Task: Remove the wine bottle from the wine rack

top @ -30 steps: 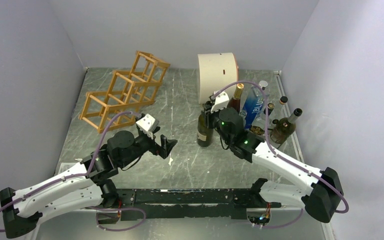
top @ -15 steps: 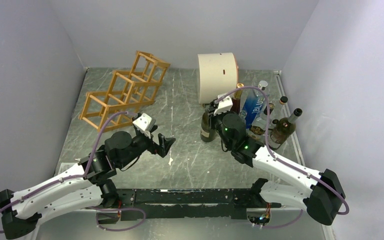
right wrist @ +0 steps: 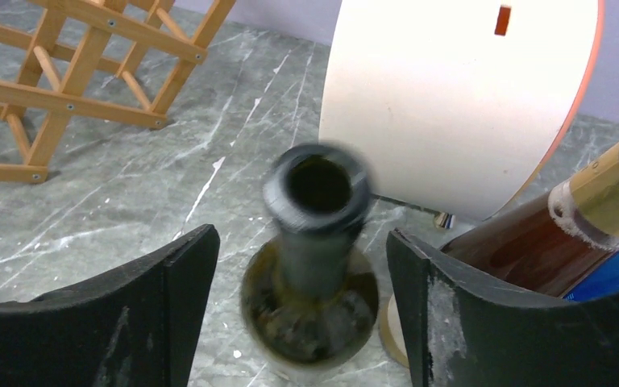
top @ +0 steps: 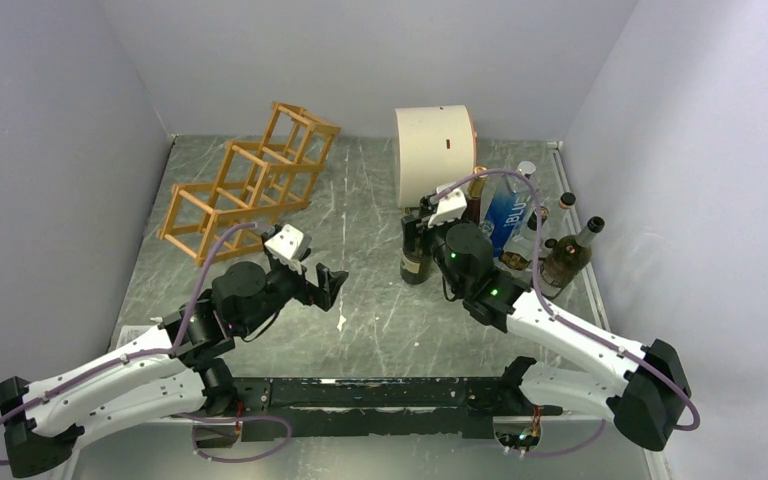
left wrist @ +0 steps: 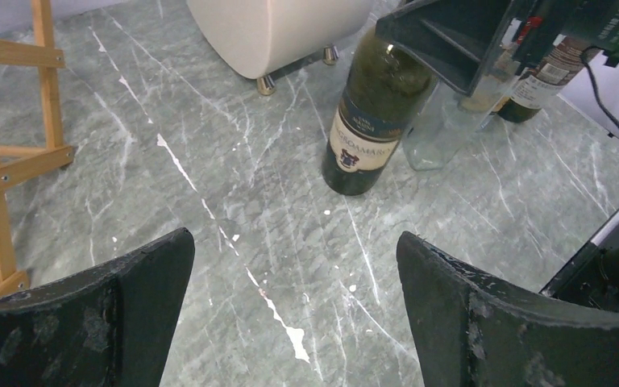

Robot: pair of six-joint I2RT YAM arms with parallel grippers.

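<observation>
The top camera is looking down from high above the near edge over the whole table (top: 360, 200). The left wrist camera is facing low toward the bottle (left wrist: 375, 121), and the right one is looking closely down its mouth; all are sharing bottle, rack (top: 250, 180) and drum (top: 435, 150).

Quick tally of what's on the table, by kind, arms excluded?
wine rack: 1
cream drum: 1
bottles: 6, tightly clustered, so the count is unsure
Total: 8
</observation>
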